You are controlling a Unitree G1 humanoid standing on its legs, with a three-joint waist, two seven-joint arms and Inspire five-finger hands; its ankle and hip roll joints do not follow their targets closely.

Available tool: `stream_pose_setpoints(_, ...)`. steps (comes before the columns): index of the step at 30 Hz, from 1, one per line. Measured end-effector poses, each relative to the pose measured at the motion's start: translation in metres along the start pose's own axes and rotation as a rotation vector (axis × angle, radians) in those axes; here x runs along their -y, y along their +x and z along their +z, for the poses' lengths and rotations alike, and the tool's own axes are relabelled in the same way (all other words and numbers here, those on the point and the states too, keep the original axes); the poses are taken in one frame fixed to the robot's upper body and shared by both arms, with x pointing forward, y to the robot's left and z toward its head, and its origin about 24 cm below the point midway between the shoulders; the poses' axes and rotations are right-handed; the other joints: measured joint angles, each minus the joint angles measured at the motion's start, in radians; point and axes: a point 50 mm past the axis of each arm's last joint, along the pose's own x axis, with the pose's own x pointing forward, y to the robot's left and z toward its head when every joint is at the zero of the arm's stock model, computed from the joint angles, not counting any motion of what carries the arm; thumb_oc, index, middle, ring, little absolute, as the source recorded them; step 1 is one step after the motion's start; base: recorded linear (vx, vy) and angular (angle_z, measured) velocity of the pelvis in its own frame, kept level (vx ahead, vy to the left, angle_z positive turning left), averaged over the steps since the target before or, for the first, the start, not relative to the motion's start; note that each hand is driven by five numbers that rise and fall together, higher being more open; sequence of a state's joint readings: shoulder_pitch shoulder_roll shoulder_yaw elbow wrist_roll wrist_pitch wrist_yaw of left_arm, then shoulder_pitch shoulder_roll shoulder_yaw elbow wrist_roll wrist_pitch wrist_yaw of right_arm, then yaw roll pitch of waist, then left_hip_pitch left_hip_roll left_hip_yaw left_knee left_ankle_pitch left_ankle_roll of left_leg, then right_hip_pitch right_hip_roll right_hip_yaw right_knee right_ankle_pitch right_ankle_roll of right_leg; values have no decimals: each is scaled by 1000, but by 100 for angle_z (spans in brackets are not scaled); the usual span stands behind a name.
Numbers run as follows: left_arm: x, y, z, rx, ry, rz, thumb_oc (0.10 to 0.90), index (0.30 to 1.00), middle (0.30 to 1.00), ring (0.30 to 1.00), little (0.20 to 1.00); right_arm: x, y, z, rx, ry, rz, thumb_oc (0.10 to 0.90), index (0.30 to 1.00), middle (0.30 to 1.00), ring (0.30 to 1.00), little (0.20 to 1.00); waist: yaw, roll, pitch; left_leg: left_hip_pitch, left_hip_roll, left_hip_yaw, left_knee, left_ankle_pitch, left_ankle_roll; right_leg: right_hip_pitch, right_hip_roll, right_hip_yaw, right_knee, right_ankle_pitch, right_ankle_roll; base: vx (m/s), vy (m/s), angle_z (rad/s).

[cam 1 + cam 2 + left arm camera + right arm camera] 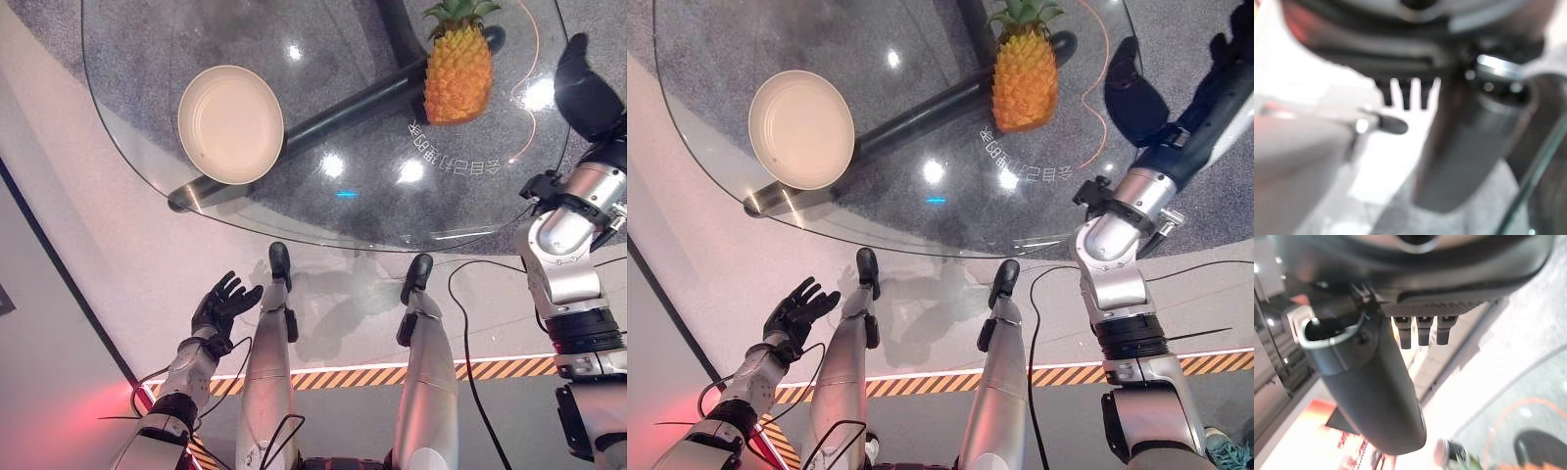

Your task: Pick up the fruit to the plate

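Left eye view looks down on a round glass surface point(147, 147) with a pineapple point(458, 73) standing upright on it, crown pointing away from the robot, so its long axis runs vertical. That pineapple is the thing to steer by. The right hand point(586, 86) is raised over the surface to the pineapple's right, near it but clearly apart — a band of bare glass shows between them. It is much the nearer hand; the fruit lies to its left, at about the same depth on the surface.

Its forearm rises steeply from the surface's near edge, with the wrist bent so the dark back of the hand faces the camera. From the head views its fingers look fairly straight and held together, holding nothing, and the right wrist view shows a row of straight fingers beside the thumb, so I judge it relaxed, not clenched.

The cream plate point(231, 124) sits empty well to the pineapple's left and a little nearer the robot. The left hand point(221, 305) hangs far below and left of the pineapple, off the surface, over the floor — fingers spread, idle.

The fruit is not yet touched; the reach would seem to need a sideways close-in on the upright body.
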State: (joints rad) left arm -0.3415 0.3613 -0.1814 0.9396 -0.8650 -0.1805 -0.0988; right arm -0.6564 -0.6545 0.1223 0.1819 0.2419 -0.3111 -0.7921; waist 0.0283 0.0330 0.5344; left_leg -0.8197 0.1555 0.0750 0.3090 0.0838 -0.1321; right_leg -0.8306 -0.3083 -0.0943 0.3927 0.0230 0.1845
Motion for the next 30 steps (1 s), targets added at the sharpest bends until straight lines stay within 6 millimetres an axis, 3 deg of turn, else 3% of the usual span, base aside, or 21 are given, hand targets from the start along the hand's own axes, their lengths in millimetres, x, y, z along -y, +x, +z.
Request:
stream_pose_setpoints(13, 10, 0, -8, -17, -4, -17, 800, 900, 900, 900, 900, -38, -29, -18, -154, -14, 263, 800, 900, 900, 900, 900, 1, 9, 1, 23, -1, 7, -17, 4, -1, 9, -3, 0, 0, 0, 1, 0, 0, 0)
stream_pose_setpoints(30, 12, 0, -11, -24, -6, -9, 800, 900, 900, 900, 900, -59, -42, -16, -261, 65, 275, 800, 900, 900, 900, 900, 12, 10, 1, 42, -2, 18, -30, 12, -2, 16, -6, 1, 4, 0, 0, 0, 0, 0)
